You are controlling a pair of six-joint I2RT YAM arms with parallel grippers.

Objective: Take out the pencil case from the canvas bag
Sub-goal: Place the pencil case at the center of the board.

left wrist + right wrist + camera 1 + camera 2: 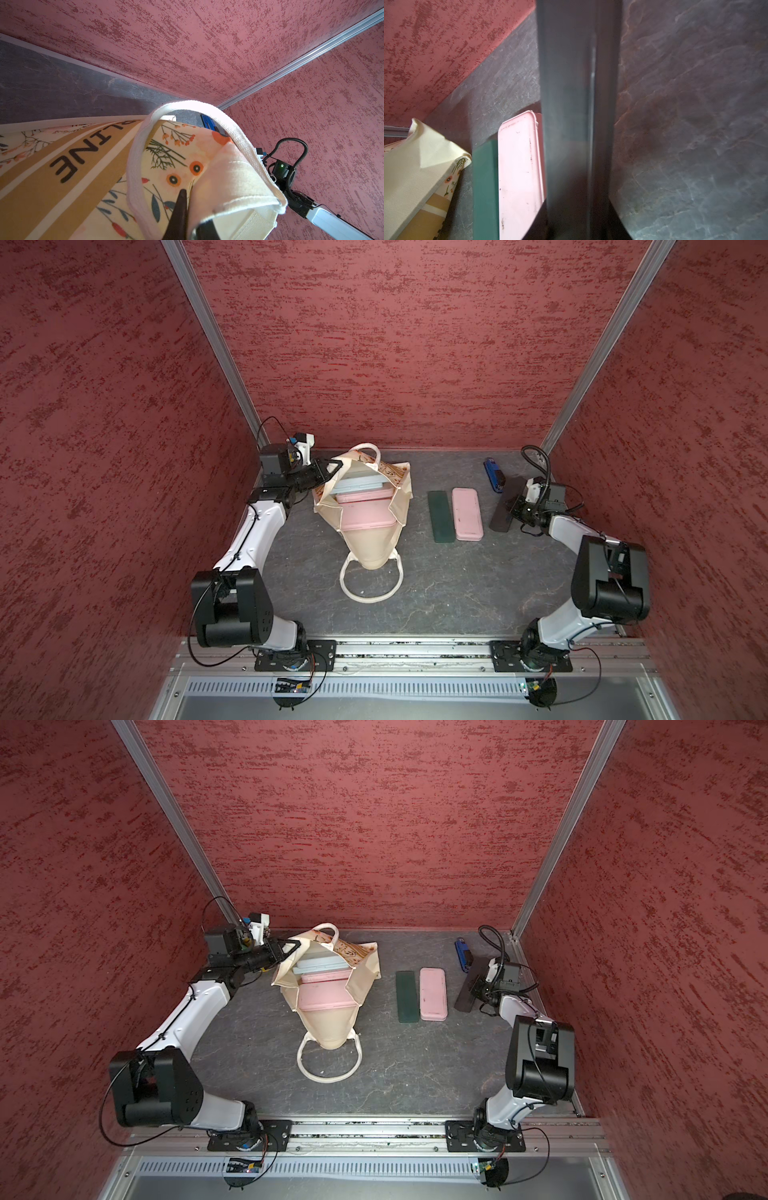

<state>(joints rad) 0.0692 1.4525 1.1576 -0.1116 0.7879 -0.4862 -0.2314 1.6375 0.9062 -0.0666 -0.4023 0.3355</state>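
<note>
My left pincer (337, 466) clenches the cream floral canvas bag (370, 547). Well rightward, my right pincer (511, 506) seemingly grasps a long dark flat pencil case (500, 520), lying front-to-back.

Blue stapler (491, 476) on grey marbled tabletop (457, 580), near red back wall (415, 344).

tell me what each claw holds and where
Left claw: the canvas bag, at its rim beside a handle. Right claw: the dark case, near its middle.
</note>
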